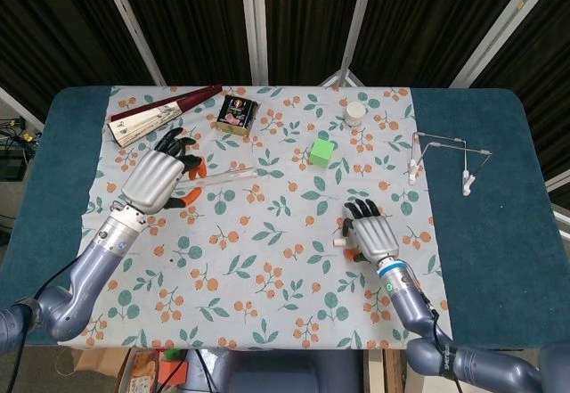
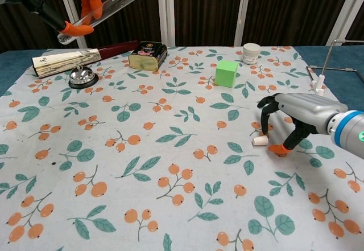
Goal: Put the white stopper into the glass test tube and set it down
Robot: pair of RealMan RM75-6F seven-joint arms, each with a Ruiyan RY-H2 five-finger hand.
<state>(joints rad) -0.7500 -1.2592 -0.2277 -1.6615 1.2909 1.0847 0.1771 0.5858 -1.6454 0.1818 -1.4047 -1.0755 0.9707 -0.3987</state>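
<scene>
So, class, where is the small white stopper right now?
The small white stopper lies on the floral cloth toward the right side in the chest view, just left of the right hand, whose fingers curl above it.

Centre cloth (image 2: 170,148): open, nothing standing there.
My right hand (image 2: 293,117): just beside white stopper (image 2: 260,141), no obstacle between.
Back row: green cube (image 2: 226,73), tin (image 2: 147,55), bell (image 2: 82,77) crowded it.
Right edge: wire rack (image 1: 441,157) stood in the way.

Left robot hand (image 2: 68,0) gripping test tube (image 2: 114,3), right robot hand (image 2: 287,120) seemingly just beside stopper (image 2: 260,141)
</scene>
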